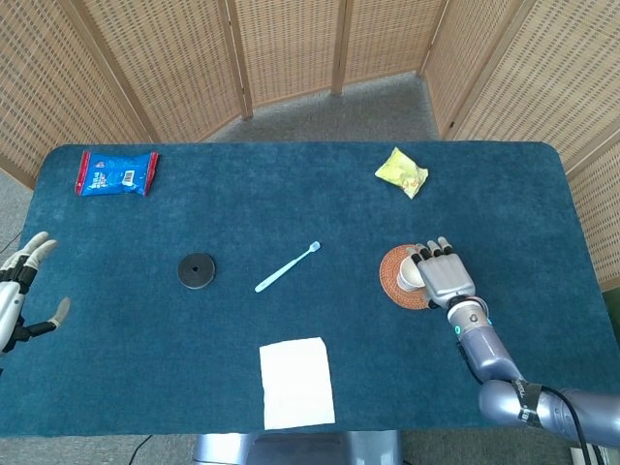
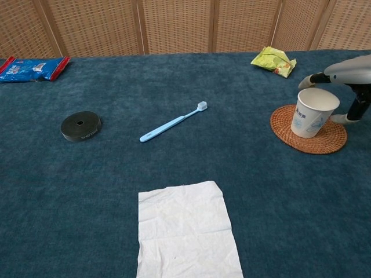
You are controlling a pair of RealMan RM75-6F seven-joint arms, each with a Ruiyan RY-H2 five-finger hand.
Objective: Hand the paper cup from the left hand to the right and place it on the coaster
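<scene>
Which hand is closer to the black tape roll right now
The left. The left hand hovers at the table's left edge, on the same side as the black tape roll; the right hand is far across, beside the paper cup.

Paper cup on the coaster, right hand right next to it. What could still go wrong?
1. The paper cup stands upright on the coaster, but the right hand hangs close beside its rim with fingers apart; a sideways retreat could clip the rim and tip it.
2. An empty paper cup is probably light, so even a brush might slide it off the coaster.
3. The head view hides the right side of the cup behind the hand, so judge clearance from the chest view.
</scene>
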